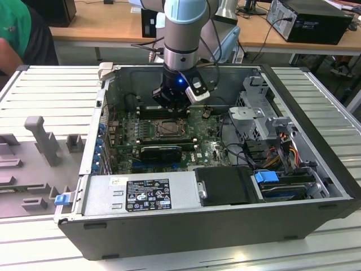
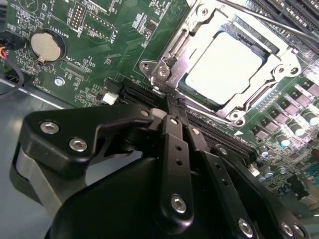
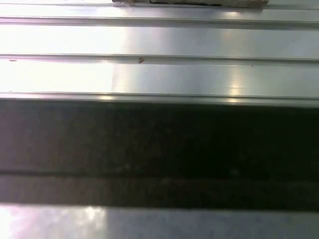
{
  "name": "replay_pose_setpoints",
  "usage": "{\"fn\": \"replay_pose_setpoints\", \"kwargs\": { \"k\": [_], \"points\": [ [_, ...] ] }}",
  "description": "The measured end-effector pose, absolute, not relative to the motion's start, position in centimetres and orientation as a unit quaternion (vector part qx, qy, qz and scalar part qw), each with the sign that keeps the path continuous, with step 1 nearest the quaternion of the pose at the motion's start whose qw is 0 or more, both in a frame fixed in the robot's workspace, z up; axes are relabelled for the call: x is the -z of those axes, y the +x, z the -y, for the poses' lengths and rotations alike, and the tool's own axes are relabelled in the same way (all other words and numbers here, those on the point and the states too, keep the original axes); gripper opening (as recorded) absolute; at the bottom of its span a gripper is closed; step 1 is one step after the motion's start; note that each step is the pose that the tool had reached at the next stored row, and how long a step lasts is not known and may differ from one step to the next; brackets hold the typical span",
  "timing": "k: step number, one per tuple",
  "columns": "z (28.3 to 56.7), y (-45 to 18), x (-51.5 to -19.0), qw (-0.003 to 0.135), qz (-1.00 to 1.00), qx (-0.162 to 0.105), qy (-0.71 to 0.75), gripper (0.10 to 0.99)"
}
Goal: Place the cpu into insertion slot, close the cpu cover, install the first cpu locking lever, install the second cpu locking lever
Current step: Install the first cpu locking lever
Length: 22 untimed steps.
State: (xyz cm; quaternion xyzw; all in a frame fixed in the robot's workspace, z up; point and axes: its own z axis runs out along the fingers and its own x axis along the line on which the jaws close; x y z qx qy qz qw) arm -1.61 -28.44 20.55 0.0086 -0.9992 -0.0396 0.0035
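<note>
the robot arm reaches down into the open computer case [image 1: 316,192], and its gripper [image 1: 172,104] hangs just above the green board [image 1: 127,132], close to the insertion slot [image 1: 168,129]. in the second wrist view the gripper [image 2: 172,112] has its black fingers [image 2: 174,149] pressed together with nothing between them, their tips near one corner of the socket. the cpu [image 2: 224,67] lies flat in the insertion slot [image 2: 172,50] (its shiny grey top looks bright). the cpu cover [image 2: 194,45] lies down flat around the chip, which shows through its big square window. a round silver battery [image 2: 47,46] sits on the board, well apart from the socket. the case stands on a ribbed metal table [image 1: 45,90].
</note>
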Motion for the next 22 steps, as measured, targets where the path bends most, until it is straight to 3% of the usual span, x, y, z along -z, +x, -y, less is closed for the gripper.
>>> {"fn": "replay_pose_setpoints", "kwargs": {
  "k": [14,22],
  "points": [
    [28.44,-1.6,-20.17,0.004,1.0,0.028,0.008,0.106],
    [28.43,-1.58,-20.54,0.003,0.999,0.04,0.008,0.106]
  ]
}}
